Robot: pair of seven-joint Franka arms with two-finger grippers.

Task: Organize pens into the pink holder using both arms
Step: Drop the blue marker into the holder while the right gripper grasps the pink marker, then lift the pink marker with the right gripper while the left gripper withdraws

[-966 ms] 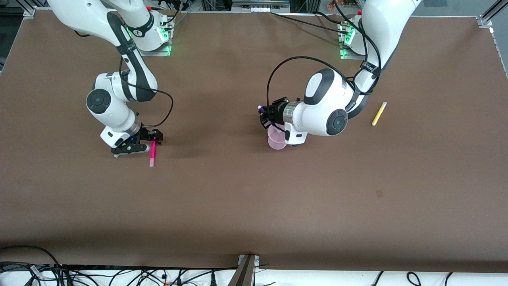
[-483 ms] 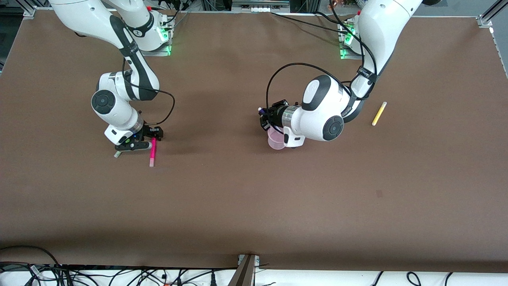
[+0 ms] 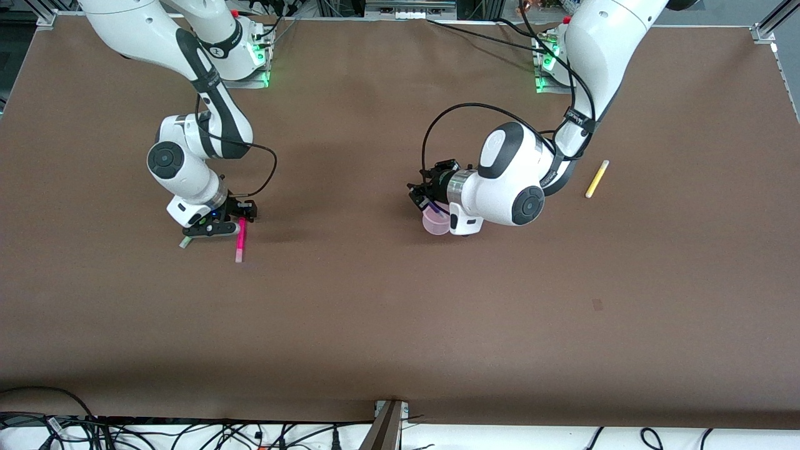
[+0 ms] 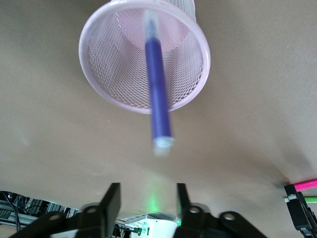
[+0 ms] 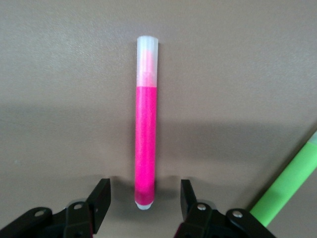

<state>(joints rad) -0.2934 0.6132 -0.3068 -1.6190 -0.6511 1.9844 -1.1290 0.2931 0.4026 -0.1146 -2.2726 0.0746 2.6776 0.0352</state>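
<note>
The pink holder [image 4: 124, 84], a pale pink mesh cup, stands near the table's middle [image 3: 435, 223]. My left gripper [image 4: 145, 191] hovers over it, open, with nothing between its fingers. The dark purple pen [image 4: 158, 94] is loose below it, its lower end inside the holder. The magenta pen [image 5: 146, 139] lies flat toward the right arm's end [image 3: 240, 240]. My right gripper [image 5: 145, 184] is low and open, with the pen's end between its fingers and a gap on each side. The lime green pen [image 5: 287, 186] lies beside it. The yellow pen [image 3: 597, 179] lies toward the left arm's end.
The brown table [image 3: 400, 312] stretches wide toward the front camera. A loop of black cable [image 3: 462, 112] hangs off the left arm above the holder. Both arm bases [image 3: 247, 59] stand at the table's back edge.
My left gripper has opened and let go of the purple pen, which is dropping into the holder. My right gripper's fingers have narrowed around the magenta pen's end.
</note>
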